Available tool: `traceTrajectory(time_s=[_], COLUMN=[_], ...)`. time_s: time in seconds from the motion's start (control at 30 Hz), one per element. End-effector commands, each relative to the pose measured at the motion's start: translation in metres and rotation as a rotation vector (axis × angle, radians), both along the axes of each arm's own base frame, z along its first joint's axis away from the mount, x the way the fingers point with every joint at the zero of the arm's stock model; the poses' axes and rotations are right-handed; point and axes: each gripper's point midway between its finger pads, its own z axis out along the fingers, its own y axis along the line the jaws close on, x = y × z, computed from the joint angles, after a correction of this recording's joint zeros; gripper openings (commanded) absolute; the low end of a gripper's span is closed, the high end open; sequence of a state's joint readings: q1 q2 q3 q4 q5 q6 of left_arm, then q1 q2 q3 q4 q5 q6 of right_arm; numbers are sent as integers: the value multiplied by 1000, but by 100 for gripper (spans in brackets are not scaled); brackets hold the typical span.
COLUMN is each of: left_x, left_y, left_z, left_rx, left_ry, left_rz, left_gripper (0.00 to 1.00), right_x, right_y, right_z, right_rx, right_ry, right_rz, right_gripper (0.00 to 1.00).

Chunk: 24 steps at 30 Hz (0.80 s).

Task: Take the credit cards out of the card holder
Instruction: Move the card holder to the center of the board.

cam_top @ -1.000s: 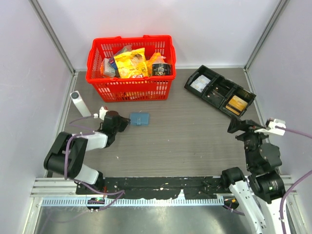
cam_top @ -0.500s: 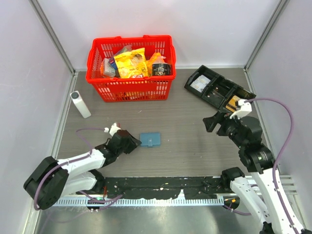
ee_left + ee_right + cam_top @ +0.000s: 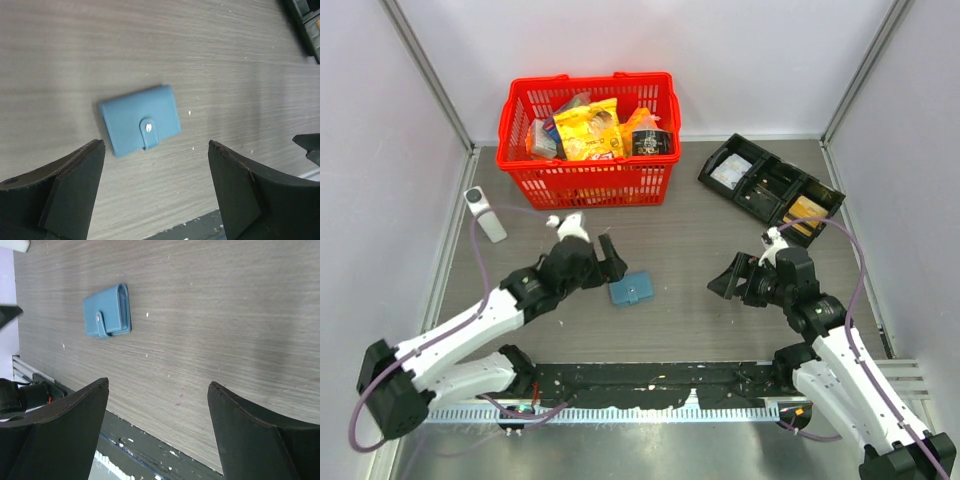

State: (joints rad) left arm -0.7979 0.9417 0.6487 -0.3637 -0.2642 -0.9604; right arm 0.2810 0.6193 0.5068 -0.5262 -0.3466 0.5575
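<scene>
Along the near edge of the tabletop (image 3: 720, 330) runs the black mounting strip (image 3: 650, 378) that carries both arm bases. Out from it, the left tool (image 3: 613, 262) reaches toward the middle with its jaws spread wide and nothing between them. In the left wrist view the two dark fingers (image 3: 75, 185) stand apart on either side, and the card holder (image 3: 632, 290) lies on the wood beyond them, touching neither.

The card holder is a small blue wallet lying flat near the centre of the tabletop, a little toward the near edge. It is folded shut, with its strap snapped over the front. The right tool (image 3: 722, 278) points at it from the right side and is well apart from it. Its jaws are also released wide and hold nothing.

Farther back, a white cylinder (image 3: 485, 213) lies close to the left edge. Toward the far right corner a black compartment tray (image 3: 760, 190) sits at an angle. A pale item (image 3: 730, 172) lies in the compartment closest to the far edge. A tan-gold flat piece (image 3: 806, 212) lies in the compartment closest to the right edge; I cannot tell whether it is a credit card.

At the far edge, left of centre, a red basket (image 3: 588, 182) holds yellow packets (image 3: 588, 128) and other packaged goods
</scene>
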Motion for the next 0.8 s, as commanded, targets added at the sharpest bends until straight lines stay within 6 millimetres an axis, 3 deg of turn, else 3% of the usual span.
traceTrajectory(time_s=[0.0, 0.17, 0.37, 0.53, 0.77], left_x=[17, 42, 63, 53, 20], left_y=[-9, -25, -25, -33, -40], left_z=[-5, -33, -62, -80, -99], left_rx=[300, 453, 385, 288, 139], left_ry=[-26, 69, 176, 253, 328], left_rz=[-260, -374, -386, -442, -435], left_gripper=[86, 86, 82, 80, 76], right_x=[1, 1, 9, 10, 7], right_y=[17, 26, 50, 78, 127], right_z=[8, -6, -15, -29, -36], right_rx=[100, 91, 82, 63, 76], right_ry=[-17, 21, 22, 49, 36], right_rz=[1, -7, 16, 57, 116], right_gripper=[84, 83, 83, 82, 78])
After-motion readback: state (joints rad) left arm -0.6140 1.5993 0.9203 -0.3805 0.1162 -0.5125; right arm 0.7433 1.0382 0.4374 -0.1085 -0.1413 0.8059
